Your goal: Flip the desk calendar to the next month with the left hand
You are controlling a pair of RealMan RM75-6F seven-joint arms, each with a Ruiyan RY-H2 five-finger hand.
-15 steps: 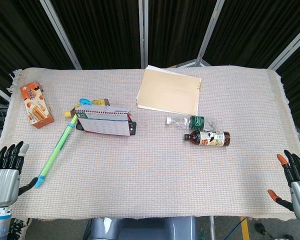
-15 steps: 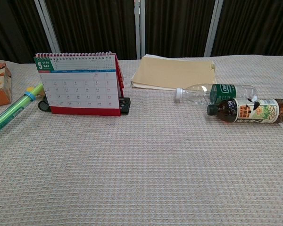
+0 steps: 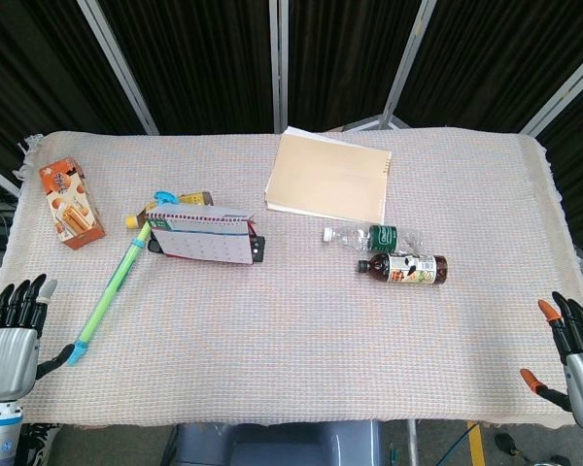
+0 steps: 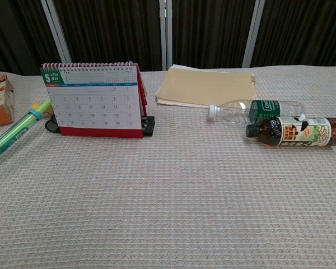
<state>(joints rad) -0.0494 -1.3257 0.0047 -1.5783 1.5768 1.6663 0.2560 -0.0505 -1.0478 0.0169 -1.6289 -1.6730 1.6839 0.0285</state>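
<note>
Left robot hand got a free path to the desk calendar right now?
Probably yes. The left robot hand sits open at the near left table edge, and the desk calendar stands ahead of it with the green tube on the cloth between. Only the green tube lies diagonally under that path.

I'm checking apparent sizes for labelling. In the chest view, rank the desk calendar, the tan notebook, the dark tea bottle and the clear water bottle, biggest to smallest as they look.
1. desk calendar
2. tan notebook, farther back, so it looks smaller than it is
3. dark tea bottle and clear water bottle: alike, no ranking.
</note>
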